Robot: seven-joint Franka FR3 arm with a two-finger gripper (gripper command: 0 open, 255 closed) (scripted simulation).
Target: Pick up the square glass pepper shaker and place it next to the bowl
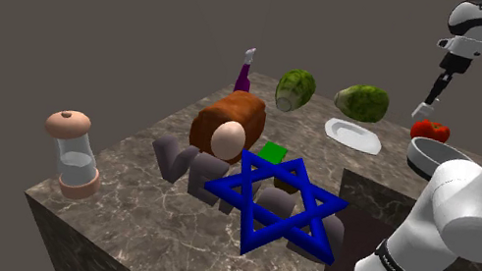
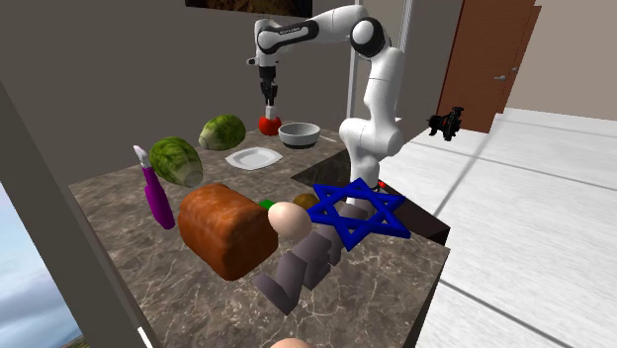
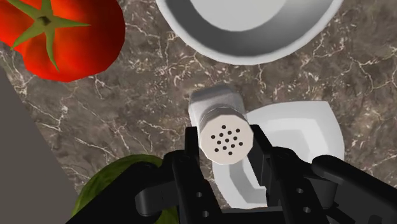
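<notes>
One wide marbled countertop point(image 1: 137, 213) carries everything. The white arm point(image 1: 475, 211) reaches over its far end, where the grey bowl point(image 1: 436, 157) sits with a white plate point(image 1: 352, 134) and a red tomato point(image 1: 434, 129) close by. Above that cluster hangs the black gripper point(image 1: 433, 92), its fingers point(image 3: 189, 153) clamped on either side of the pepper shaker point(image 3: 215, 105). The shaker is a pale, square-bodied piece whose perforated cap faces the wrist camera. It looks lifted clear of the stone, over the bare patch between bowl, plate and tomato, so I judge the set-down to be the step in hand. To do it well, descend straight and slowly with the shaker upright. Aim at the open marble just beside the bowl's rim, and keep off the plate's edge, which lies under one finger. Part the fingers only once the base rests flat, because a release from any height would likely tip so narrow a piece.
</notes>
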